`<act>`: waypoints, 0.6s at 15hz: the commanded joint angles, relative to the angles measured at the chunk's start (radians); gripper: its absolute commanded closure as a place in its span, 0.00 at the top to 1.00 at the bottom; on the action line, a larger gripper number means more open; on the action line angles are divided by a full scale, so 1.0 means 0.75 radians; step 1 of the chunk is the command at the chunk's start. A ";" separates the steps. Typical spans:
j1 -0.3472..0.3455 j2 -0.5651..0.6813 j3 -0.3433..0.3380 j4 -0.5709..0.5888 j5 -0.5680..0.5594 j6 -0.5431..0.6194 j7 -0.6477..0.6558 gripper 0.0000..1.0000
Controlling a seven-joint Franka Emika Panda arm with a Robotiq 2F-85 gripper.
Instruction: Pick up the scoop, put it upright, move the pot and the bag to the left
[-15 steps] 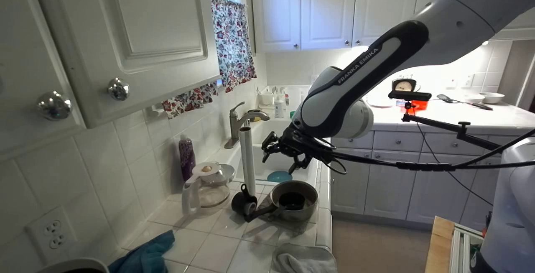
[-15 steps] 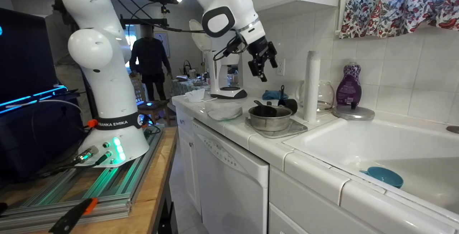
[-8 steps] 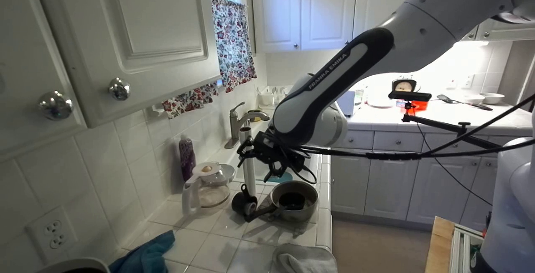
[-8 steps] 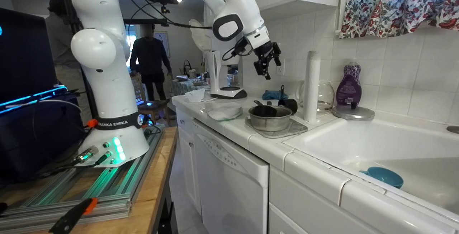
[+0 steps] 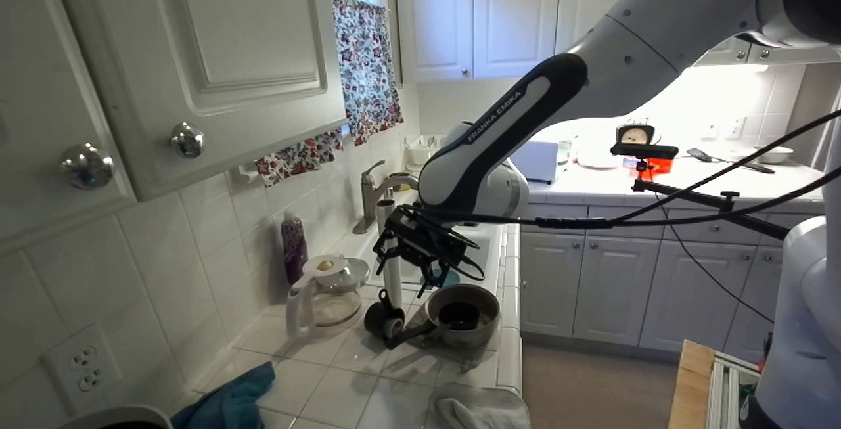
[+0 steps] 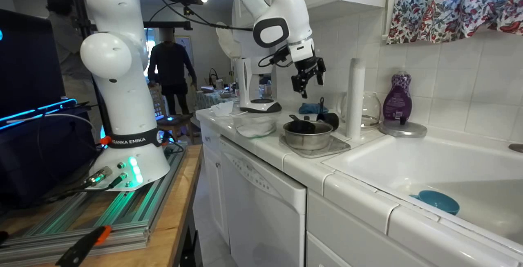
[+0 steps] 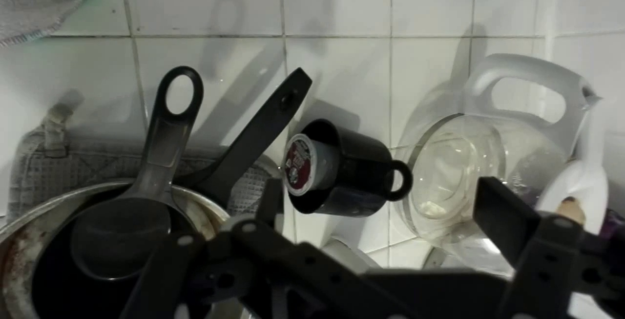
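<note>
A black scoop [image 7: 361,162] lies on its side on the tiled counter, a small pod with a red lid in its mouth; in an exterior view the scoop [image 6: 328,118] has its handle pointing up. The round metal pot [image 6: 308,141] stands beside it on a quilted pad, with another black scoop [image 7: 119,241] resting inside. I cannot tell which thing is the bag. My gripper [image 5: 401,271] hangs in the air above the scoop and pot. In the wrist view its fingers [image 7: 505,216] are wide apart, open, touching nothing.
A glass carafe [image 7: 454,162] stands close to the scoop, near the wall. A tall white tube [image 6: 356,99] rises between the counter things and the sink [image 6: 388,169]. A grey towel [image 5: 479,406] and a teal cloth [image 5: 233,396] lie on the counter.
My gripper has come in from over the sink toward the counter, leftward and lower in an exterior view, and stays open. The scoop and the pot have not moved.
</note>
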 commanded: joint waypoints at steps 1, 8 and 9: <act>-0.013 0.025 -0.028 0.059 -0.169 -0.113 0.216 1.00; -0.034 0.088 -0.019 0.252 -0.170 -0.341 0.293 1.00; -0.039 0.104 -0.020 0.274 -0.159 -0.368 0.290 1.00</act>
